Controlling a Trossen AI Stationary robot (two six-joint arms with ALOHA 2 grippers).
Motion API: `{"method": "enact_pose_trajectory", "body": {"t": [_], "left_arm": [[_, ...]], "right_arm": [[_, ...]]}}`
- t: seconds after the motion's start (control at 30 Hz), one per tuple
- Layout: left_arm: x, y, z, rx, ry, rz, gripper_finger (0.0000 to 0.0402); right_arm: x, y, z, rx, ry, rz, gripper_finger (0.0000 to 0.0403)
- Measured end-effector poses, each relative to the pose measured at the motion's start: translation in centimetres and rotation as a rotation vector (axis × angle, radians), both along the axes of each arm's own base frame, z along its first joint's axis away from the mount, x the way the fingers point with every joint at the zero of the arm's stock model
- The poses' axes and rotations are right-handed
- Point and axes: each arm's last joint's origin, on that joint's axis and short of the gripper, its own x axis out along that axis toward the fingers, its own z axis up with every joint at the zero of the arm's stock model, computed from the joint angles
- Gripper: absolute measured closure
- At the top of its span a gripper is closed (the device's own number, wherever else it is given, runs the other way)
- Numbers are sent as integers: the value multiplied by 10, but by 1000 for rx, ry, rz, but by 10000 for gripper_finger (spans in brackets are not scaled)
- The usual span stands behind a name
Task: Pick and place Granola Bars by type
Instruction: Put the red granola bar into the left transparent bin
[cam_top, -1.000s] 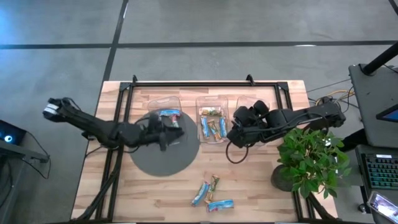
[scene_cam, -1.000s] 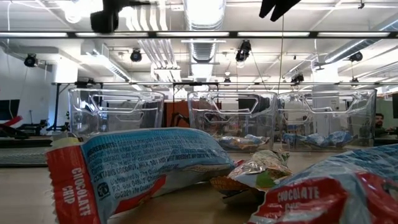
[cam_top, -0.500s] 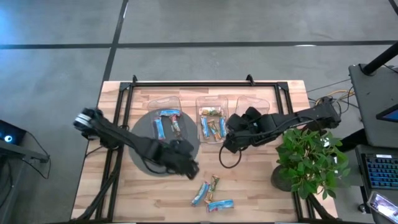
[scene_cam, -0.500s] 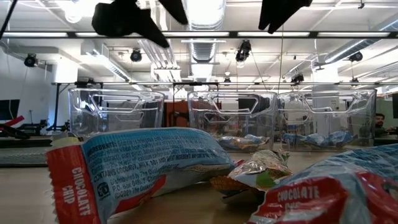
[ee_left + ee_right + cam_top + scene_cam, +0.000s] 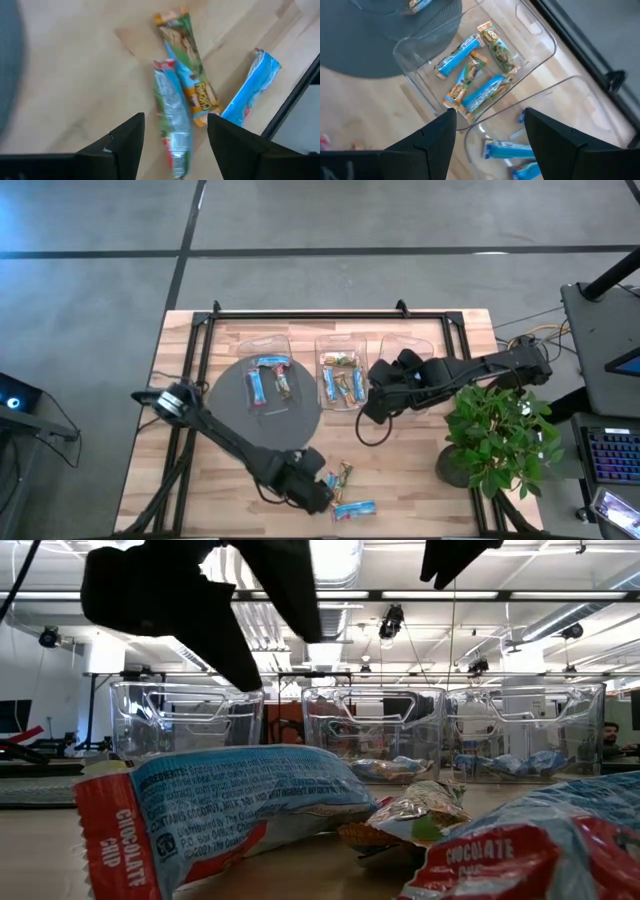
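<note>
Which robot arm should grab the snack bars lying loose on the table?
Probably the left. Its gripper hangs with fingers open right above the loose bars at the table's near edge. The right gripper waits farther off, by the middle bin.

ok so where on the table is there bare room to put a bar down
Bare wood between the loose bars and the plant. Also the front left corner, beside the left arm. Crowded along the back: three bins and the right gripper.
</note>
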Motion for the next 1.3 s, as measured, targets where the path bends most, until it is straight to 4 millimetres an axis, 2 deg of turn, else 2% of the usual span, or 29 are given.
{"method": "enact_pose_trajectory", "body": {"t": [0.13, 0.3, 0.5, 0.77, 0.87, 0.97, 1.13, 1.23, 1.3], "left_arm": [[11, -16, -9, -15, 23, 17, 203], [18, -25, -28, 1, 170, 43, 203], [30, -38, -30, -46, 167, 22, 203], [28, -38, -56, -41, 264, 51, 204], [25, -36, -60, -31, 299, 53, 212], [24, -35, -59, -18, 315, 49, 241], [29, -28, -49, 9, 300, 22, 322], [31, -18, -29, 42, 225, 33, 358], [28, -9, -8, 73, 167, 59, 365]], "right_arm": [[0, -1, 0, -34, 39, 70, 179], [0, 0, 0, -48, 56, 104, 179], [0, 0, 0, -70, 83, 152, 179], [0, 0, 0, -91, 98, 181, 179], [0, -1, 0, -111, 99, 179, 179], [0, -1, 0, -120, 107, 191, 179], [-1, -2, 1, -162, 105, 188, 179], [-3, -4, 5, -211, 69, 136, 179], [-7, -6, 10, -234, 31, 96, 179]]}}
